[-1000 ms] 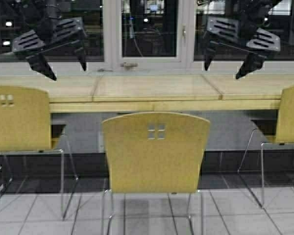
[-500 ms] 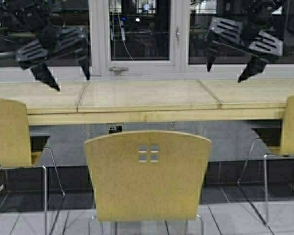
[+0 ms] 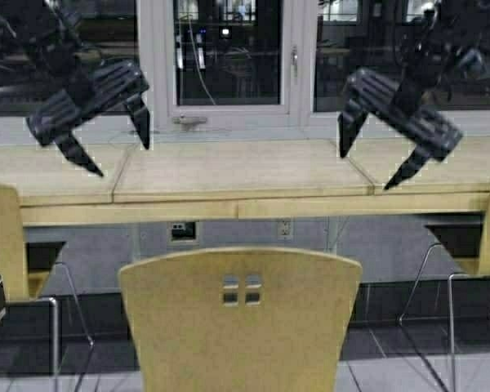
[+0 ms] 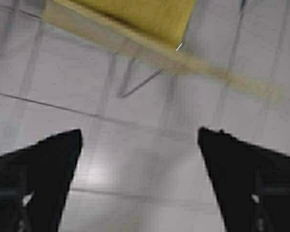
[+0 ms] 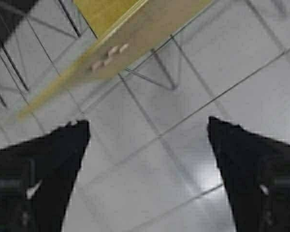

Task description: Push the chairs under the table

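Both grippers hang high with fingers spread wide, left gripper [image 3: 114, 151] and right gripper [image 3: 367, 163] empty; below and between them sits the middle chair [image 3: 241, 322]; just beyond it runs the table [image 3: 237, 175]

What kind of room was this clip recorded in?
Probably a canteen or study lounge: a long counter table runs under dark windows, matching plywood chairs face it on a tiled floor, and wall sockets sit beneath it.
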